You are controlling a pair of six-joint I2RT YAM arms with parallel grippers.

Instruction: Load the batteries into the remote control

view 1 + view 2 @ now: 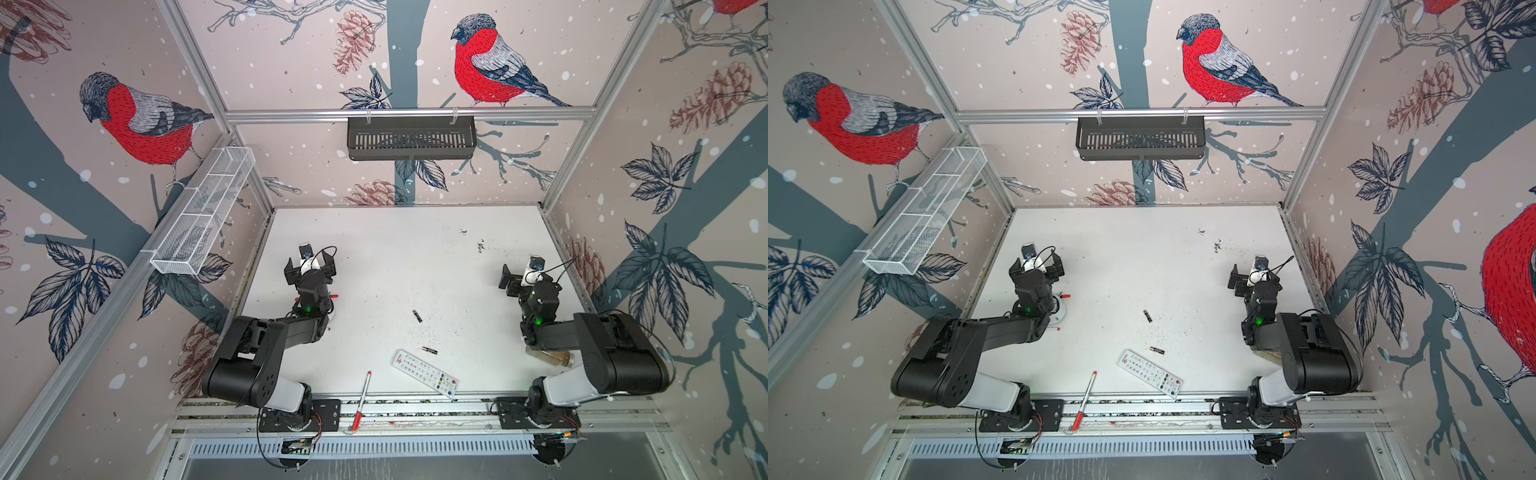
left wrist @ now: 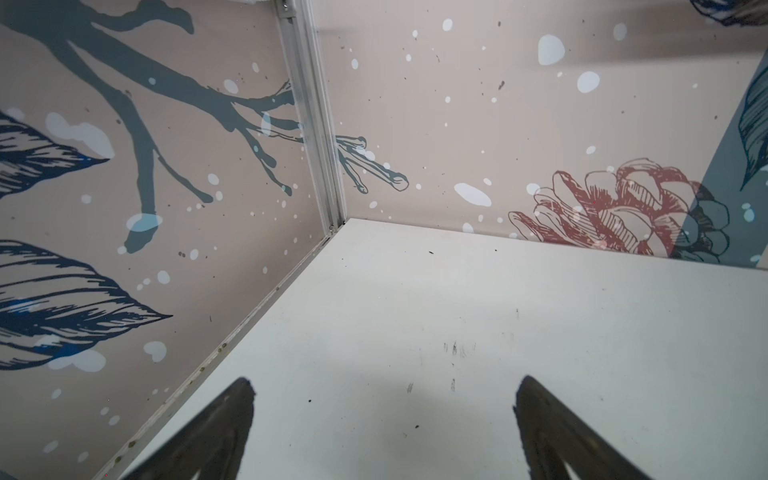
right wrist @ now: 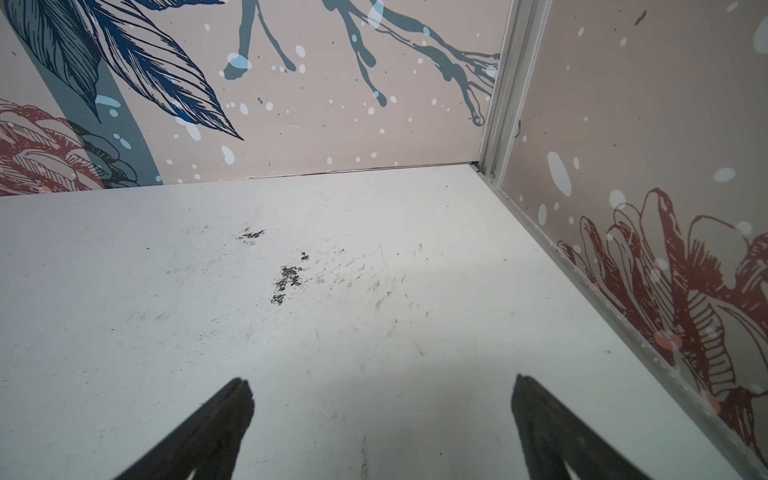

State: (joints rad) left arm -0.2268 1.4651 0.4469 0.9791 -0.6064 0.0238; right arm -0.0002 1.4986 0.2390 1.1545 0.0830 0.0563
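White remote control, buttons up, lower centre; batteries loose just above it. Left gripper, right gripper spread wide, empty (both far off). Best flipped first, then each battery pinched crosswise.

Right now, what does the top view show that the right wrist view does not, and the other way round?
Only the top view: the long flat white remote control, buttons up, two slim black batteries lying loose, and a red-and-white pen. Only the right wrist view: the right arm's black fingers up close, spread apart, nothing between. Both: the white tabletop with dark specks.
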